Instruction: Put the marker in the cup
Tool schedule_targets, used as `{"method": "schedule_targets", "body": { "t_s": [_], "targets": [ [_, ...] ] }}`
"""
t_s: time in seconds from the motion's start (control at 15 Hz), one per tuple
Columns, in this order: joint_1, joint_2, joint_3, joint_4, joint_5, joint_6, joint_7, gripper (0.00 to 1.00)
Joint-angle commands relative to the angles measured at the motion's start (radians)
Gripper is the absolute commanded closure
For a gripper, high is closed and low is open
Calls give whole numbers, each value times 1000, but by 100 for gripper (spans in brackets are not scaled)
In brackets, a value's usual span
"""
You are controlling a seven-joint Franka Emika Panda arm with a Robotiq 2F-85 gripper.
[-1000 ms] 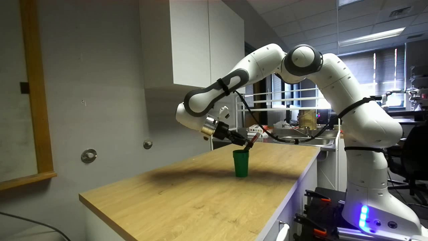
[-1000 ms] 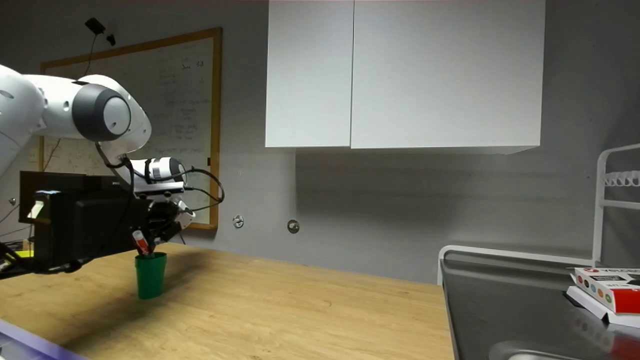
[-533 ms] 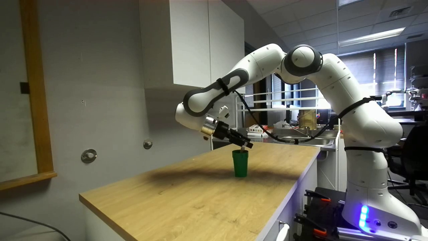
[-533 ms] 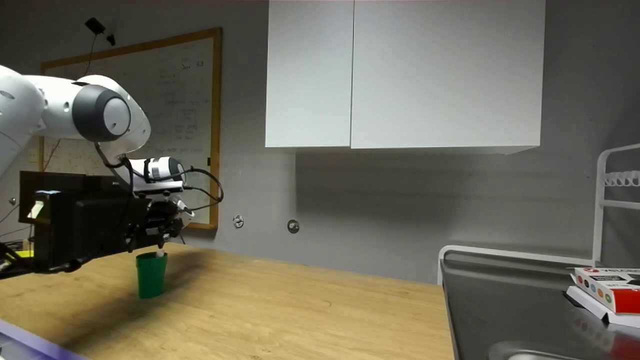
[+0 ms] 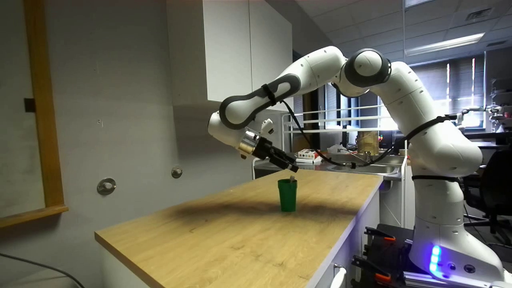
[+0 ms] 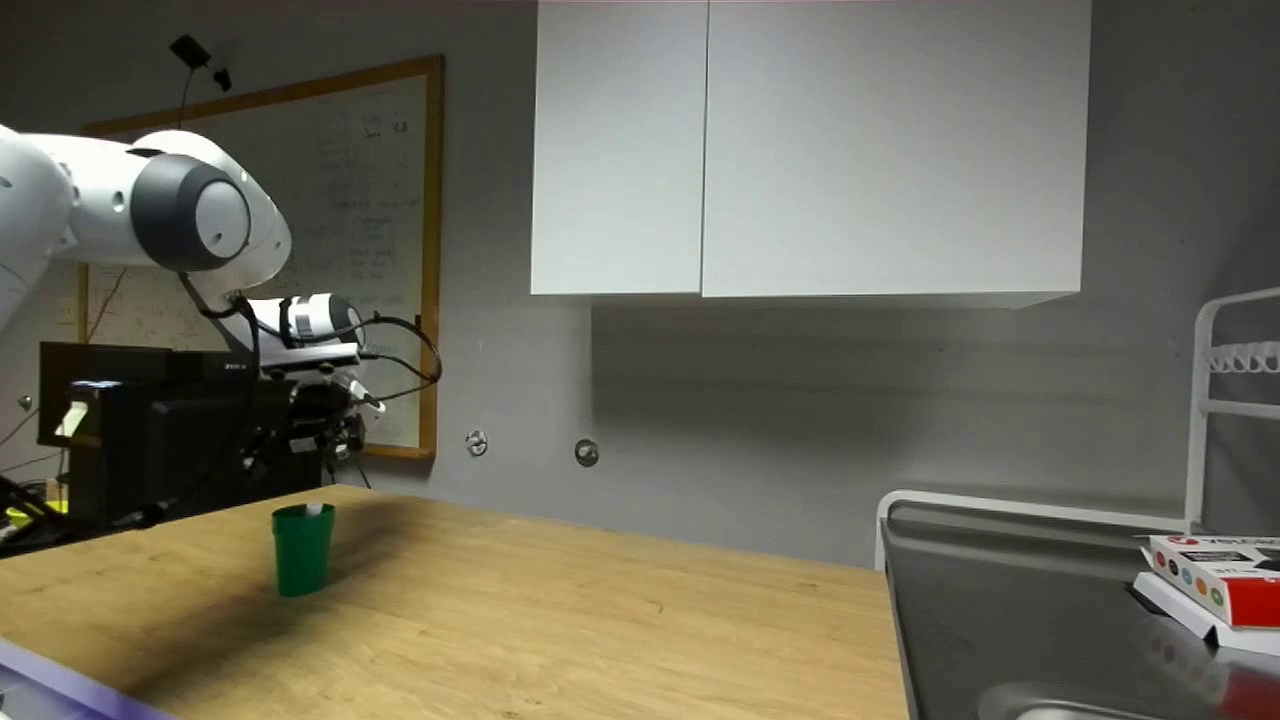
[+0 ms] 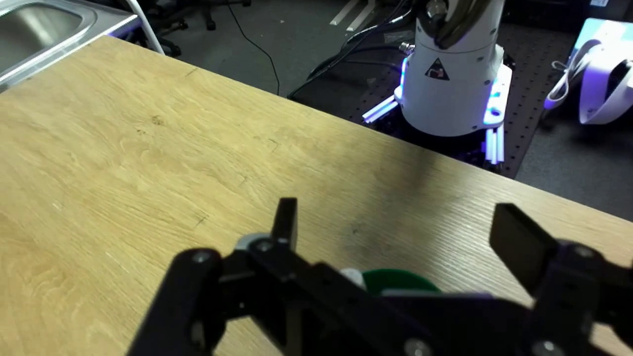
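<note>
1 triangular sign (image 7: pixel 437 70) is showing on the robot base (image 7: pixel 447 99), wrist view. In an exterior view, handwriting (image 6: pixel 372 228) on the whiteboard (image 6: pixel 340 255) and lettering (image 6: pixel 1212 542) on the box (image 6: pixel 1215 577) are looking illegible.

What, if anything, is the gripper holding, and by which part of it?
Nothing is held: the gripper is open above the cup, and the marker sticks up from the cup.
</note>
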Motion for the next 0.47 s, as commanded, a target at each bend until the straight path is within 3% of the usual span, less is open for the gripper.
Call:
{"method": "schedule_targets", "body": {
  "t_s": [0.0,0.4],
  "targets": [
    [7,-149,19,-86,-26,83,60,0],
    [-27,-411,15,-242,-12,299,115,0]
  ]
}}
